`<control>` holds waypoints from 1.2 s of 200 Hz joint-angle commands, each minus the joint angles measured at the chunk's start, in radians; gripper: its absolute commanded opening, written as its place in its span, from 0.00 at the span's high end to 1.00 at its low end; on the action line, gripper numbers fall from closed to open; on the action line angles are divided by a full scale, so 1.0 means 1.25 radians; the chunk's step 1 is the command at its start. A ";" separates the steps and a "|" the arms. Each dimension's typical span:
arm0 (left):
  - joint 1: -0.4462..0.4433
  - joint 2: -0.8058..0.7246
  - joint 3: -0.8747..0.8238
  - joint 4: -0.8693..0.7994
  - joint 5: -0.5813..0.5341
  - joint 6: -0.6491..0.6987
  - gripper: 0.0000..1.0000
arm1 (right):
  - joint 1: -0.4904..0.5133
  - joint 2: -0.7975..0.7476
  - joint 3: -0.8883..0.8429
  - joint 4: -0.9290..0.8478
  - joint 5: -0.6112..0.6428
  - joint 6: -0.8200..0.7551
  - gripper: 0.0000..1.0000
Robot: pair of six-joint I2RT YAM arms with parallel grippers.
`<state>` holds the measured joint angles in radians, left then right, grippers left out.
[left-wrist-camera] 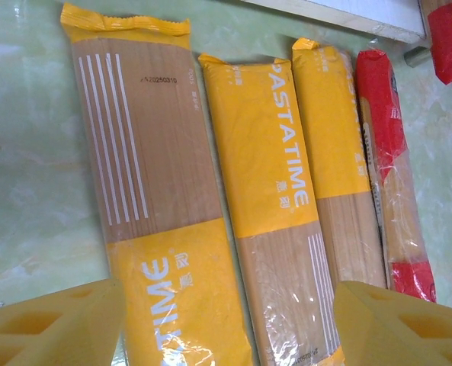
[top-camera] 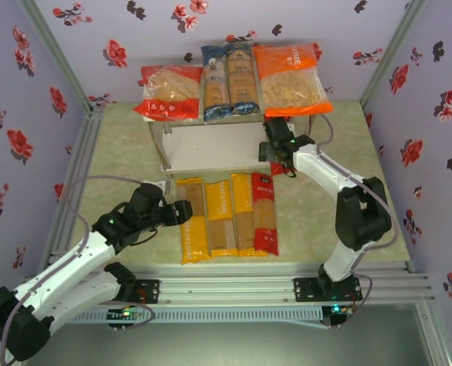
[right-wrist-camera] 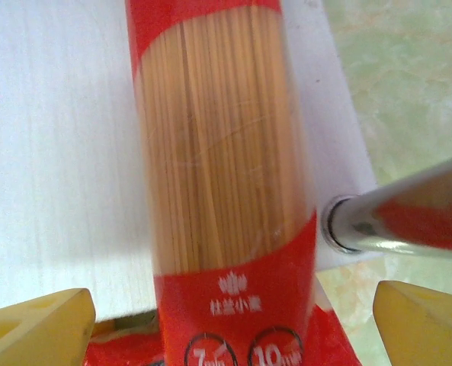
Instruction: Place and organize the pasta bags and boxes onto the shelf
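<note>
Spaghetti packs await shelving: the left gripper [top-camera: 181, 212], jaws wide and empty, hovers at three yellow packs [left-wrist-camera: 153, 175] and a red pack [top-camera: 264, 213] side by side on the table [top-camera: 126, 145]. Probably light, brittle and slick-wrapped, each wants a pinch across its narrow middle. The right wrist camera shows the right gripper [right-wrist-camera: 233, 320], wide, straddling a second red pack [right-wrist-camera: 226, 152] on the lower board of the shelf [top-camera: 210, 156]; overhead, bags [top-camera: 290, 76] and blue packs [top-camera: 229, 80] fill the top tier.
</note>
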<state>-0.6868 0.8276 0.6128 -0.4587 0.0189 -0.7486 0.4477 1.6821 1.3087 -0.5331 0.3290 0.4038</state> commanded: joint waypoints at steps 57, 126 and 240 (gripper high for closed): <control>0.006 -0.032 -0.064 -0.026 -0.016 0.011 0.29 | 0.183 -0.391 -0.226 -0.108 -0.063 0.120 0.06; 0.006 -0.020 -0.093 0.004 -0.015 0.011 0.27 | 0.330 -0.628 -0.523 -0.141 -0.166 0.368 0.07; 0.005 -0.014 -0.097 0.024 0.003 0.010 0.21 | 0.389 -0.463 -0.623 0.045 -0.180 0.491 0.01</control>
<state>-0.6868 0.8169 0.5034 -0.4305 0.0196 -0.7486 0.9279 1.0725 0.5415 -0.4915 0.0742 0.9611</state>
